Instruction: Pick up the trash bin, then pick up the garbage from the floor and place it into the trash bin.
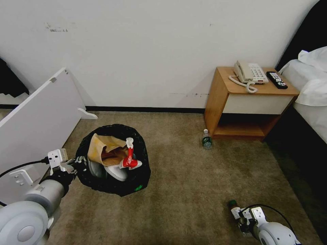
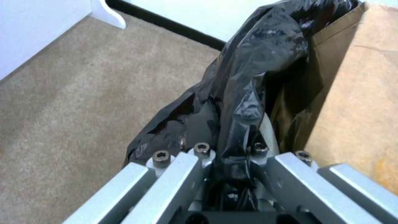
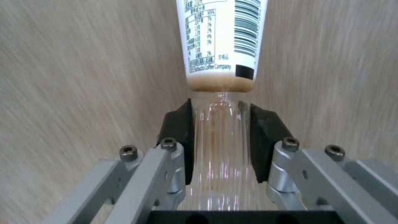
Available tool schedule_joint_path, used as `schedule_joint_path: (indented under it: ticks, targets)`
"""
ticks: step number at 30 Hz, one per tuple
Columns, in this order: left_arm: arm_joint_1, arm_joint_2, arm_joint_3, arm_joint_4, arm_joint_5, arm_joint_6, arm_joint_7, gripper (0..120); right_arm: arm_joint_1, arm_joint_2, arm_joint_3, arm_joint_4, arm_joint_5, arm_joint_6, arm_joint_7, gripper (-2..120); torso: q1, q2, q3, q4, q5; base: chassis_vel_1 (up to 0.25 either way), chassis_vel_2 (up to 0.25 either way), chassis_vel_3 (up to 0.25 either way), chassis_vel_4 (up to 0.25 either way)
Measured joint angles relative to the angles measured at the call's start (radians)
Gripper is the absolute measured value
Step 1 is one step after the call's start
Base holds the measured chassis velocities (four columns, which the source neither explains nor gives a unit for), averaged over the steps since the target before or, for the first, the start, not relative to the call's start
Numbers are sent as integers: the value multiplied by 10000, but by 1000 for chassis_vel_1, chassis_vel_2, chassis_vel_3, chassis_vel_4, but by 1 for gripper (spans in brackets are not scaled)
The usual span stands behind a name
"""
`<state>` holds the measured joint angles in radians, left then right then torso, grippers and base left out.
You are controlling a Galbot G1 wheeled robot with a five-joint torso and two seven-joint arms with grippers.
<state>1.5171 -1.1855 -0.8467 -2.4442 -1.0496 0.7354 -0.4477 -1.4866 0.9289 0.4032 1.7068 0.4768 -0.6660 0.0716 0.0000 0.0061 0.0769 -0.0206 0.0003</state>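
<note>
The trash bin (image 1: 114,185), lined with a crinkly black bag (image 2: 248,77), is at the left over the carpet floor (image 1: 190,177). My left gripper (image 1: 76,164) (image 2: 232,149) is shut on its bagged rim. Inside lie a brown paper bag (image 1: 102,144) (image 2: 360,93), a red-white wrapper (image 1: 129,158) and a white slipper (image 1: 115,172). At the lower right my right gripper (image 1: 238,212) (image 3: 219,124) is shut on the clear lower end of a white-labelled bottle (image 3: 222,46) with a dark cap (image 1: 232,204). A green-labelled bottle (image 1: 206,139) stands on the floor beside the nightstand.
A wooden nightstand (image 1: 221,92) with a phone (image 1: 250,72) and a remote (image 1: 276,80) stands against the back wall. A bed (image 1: 310,85) is at the right. A white board (image 1: 37,115) leans at the left, close to my left arm.
</note>
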Motion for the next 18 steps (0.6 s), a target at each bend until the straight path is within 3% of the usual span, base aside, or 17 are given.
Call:
schedule_joint_path:
  ticks: [5, 11, 13, 14, 17, 18]
  targets:
    - [78, -11, 199, 0, 170, 1, 29, 1, 131, 15, 137, 929, 162, 481, -4, 25, 0, 0, 0, 0, -4, 0, 0, 0, 0]
    - [192, 7, 442, 53, 398, 1, 75, 1, 351, -7, 274, 1969, 352, 1807, -380, 25, 0, 0, 0, -1, -4, 0, 0, 0, 0]
    - [254, 31, 589, 77, 460, 0, 84, 1, 464, -19, 341, 2484, 404, 2797, -836, 25, 0, -1, 0, -1, -3, 0, 0, 0, 0]
    - [254, 31, 589, 77, 460, 0, 84, 1, 464, -19, 341, 2484, 404, 2797, -836, 25, 0, -1, 0, -1, -3, 0, 0, 0, 0]
    - [336, 65, 882, 95, 475, 0, 95, 1, 611, -37, 400, 3066, 512, 4445, -1897, 25, 0, -1, 0, -1, -4, 0, 0, 0, 0]
    - [336, 65, 882, 95, 475, 0, 95, 1, 611, -37, 400, 3066, 512, 4445, -1897, 25, 0, -1, 0, -1, -4, 0, 0, 0, 0]
